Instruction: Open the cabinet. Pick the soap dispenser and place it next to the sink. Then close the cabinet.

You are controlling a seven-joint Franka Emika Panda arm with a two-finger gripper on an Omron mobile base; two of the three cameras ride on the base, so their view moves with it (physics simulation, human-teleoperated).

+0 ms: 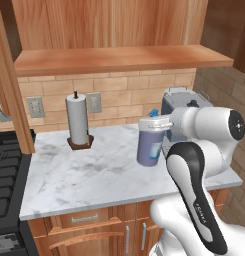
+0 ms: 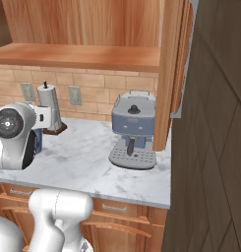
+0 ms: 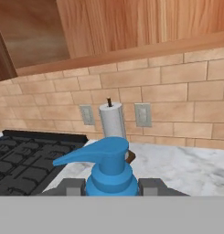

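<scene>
A lavender soap dispenser with a blue pump top, a white-and-grey marbled counter, a reddish-brown wooden cabinet, tan brick backsplash.

We see even, bright, diffuse rendered lighting with no visible source. The marble surface carries only faint mottling and no hard glare. The paper towel roll casts hardly any shadow. All three views are sharp, low-resolution, slightly jagged at edges, without lens distortion.
</scene>
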